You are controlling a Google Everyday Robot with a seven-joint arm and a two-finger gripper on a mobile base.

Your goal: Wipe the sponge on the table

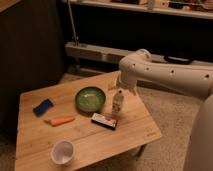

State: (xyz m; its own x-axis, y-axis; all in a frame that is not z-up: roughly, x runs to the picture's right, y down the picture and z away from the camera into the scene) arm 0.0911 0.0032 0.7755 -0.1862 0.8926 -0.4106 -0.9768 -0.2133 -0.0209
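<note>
- The blue sponge [43, 106] lies flat on the left part of the wooden table [135, 131], near the left edge but not over it.
- Bare wood shows behind the sponge toward the far edge, and along the left side in front of it (the widest free stretch on that side).
- An orange carrot [62, 120] lies just in front of the sponge and to its right, close but apart from it.
- A green bowl [90, 98] sits near the table's middle, well apart from the sponge.
- A white cup [63, 152] stands by the near edge.
- A dark flat box [104, 120] lies in front of the bowl, and a small bottle [117, 103] stands upright to the bowl's right.
- The right end of the table, past the box, is bare wood up to its corner.
- The gripper [117, 90] hangs at the end of the white arm [165, 77], just above the bottle and far from the sponge; it is spread open.
</note>
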